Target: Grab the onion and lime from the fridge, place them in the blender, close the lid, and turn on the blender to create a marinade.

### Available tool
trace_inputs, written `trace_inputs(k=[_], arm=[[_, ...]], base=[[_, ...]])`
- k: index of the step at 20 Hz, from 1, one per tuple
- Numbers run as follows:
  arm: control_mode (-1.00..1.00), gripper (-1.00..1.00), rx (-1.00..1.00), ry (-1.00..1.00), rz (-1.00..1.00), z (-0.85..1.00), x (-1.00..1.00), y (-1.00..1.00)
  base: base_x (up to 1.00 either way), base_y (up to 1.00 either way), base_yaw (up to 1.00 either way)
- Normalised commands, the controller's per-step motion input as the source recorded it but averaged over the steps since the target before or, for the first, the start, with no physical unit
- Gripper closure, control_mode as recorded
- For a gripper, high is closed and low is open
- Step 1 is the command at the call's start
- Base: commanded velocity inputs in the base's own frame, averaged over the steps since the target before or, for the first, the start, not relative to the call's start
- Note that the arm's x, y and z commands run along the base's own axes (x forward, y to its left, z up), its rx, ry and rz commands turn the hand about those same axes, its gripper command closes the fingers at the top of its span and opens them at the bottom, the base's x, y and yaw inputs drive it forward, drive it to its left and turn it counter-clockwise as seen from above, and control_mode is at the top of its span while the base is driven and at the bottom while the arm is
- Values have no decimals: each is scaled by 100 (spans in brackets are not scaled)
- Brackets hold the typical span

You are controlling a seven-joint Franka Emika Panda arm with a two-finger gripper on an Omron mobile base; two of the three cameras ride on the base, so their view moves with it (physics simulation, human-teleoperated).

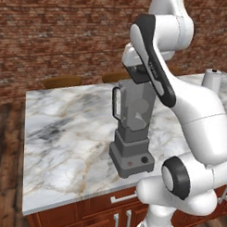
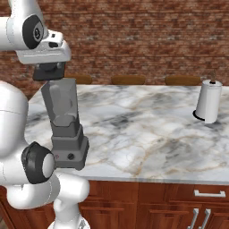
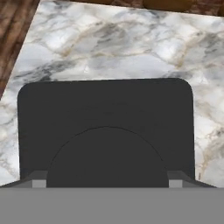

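Blender (image 1: pixel 132 130) near the front edge of the marble counter (image 1: pixel 63 132), dark grey base with red-marked front and knob facing me, clear grey jar on top, side handle on the jar's left in the left base view. Lid (image 3: pixel 105 127) in my gripper, just above the jar top: flat black square with rounded corners and a round raised centre, seen straight down in the hand view. My gripper (image 2: pixel 49 71) directly above the jar, pointing down, holding the lid just over it. Fingers spread wide, one small grey tip (image 3: pixel 38 180) at each lower side of the lid in the hand view, the lid's round raised centre clamped between them. White paper-towel roll (image 2: pixel 208 102) upright at the far right of the counter, well apart from the blender. Red-brown wooden cupboard (image 2: pixel 179 205) under the counter. Brick wall (image 2: pixel 134 36) behind.
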Motion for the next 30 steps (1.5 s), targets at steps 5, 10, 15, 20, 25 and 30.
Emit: trace_inputs(k=[5,10,15,20,25,30], arm=[[-100,100,0,5,1,-19,7,1],[-100,100,0,13,0,-43,0,0],[-100,100,0,16,-2,-3,17,2],[-100,100,0,19,-9,0,23,0],[-100,100,-5,1,-7,-13,3,0],[-100,100,-9,0,-5,-39,0,0]], base=[[0,0,0],[0,0,0],[0,0,0],[0,0,0],[0,0,0],[0,0,0]])
